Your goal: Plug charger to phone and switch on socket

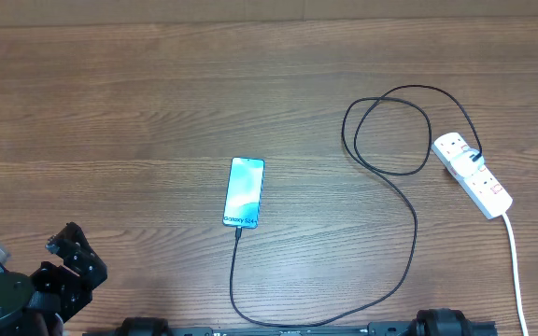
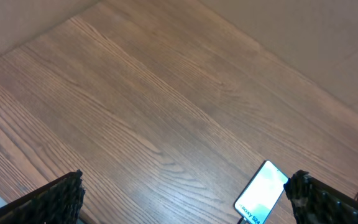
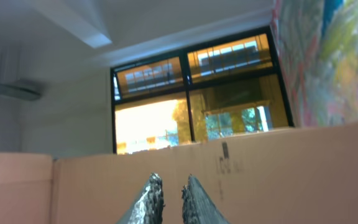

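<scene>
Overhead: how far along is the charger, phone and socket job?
Looks done: the charger connector meets the phone's lower end, and its plug sits in the socket. In hand: nothing. The left gripper is open, well away from the phone; the right gripper is nearly closed and empty. Left: the socket's switch, too small here to tell whether it is on.

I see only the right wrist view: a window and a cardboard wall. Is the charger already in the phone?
Observer: Overhead, the charger's connector meets the lower edge of the phone; it looks plugged in.
Operator: And its other end?
Observer: A black plug sits in the socket, on the right side.
Operator: What is at the left side?
Observer: The left gripper, far from the socket, jaws wide open.
</scene>
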`<control>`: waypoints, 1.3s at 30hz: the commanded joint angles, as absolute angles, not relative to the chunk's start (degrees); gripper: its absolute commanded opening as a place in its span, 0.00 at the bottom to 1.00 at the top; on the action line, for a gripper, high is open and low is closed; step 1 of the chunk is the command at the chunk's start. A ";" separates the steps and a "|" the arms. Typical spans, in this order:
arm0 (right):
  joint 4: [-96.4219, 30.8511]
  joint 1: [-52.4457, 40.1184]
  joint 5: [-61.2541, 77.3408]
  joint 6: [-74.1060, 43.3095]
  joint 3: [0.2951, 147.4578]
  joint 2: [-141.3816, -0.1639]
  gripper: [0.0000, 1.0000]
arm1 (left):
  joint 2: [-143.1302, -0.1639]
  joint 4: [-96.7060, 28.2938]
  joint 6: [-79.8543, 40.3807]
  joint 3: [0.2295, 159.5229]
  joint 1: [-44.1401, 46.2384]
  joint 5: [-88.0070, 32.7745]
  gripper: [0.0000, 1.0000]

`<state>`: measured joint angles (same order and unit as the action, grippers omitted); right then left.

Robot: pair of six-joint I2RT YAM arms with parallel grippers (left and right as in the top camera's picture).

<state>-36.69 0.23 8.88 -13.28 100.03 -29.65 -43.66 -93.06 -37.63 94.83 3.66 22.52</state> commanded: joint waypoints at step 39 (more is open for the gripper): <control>-29.45 9.72 -3.25 -7.27 71.68 -0.25 0.67 | -43.16 -92.97 -38.81 94.61 3.86 22.39 1.00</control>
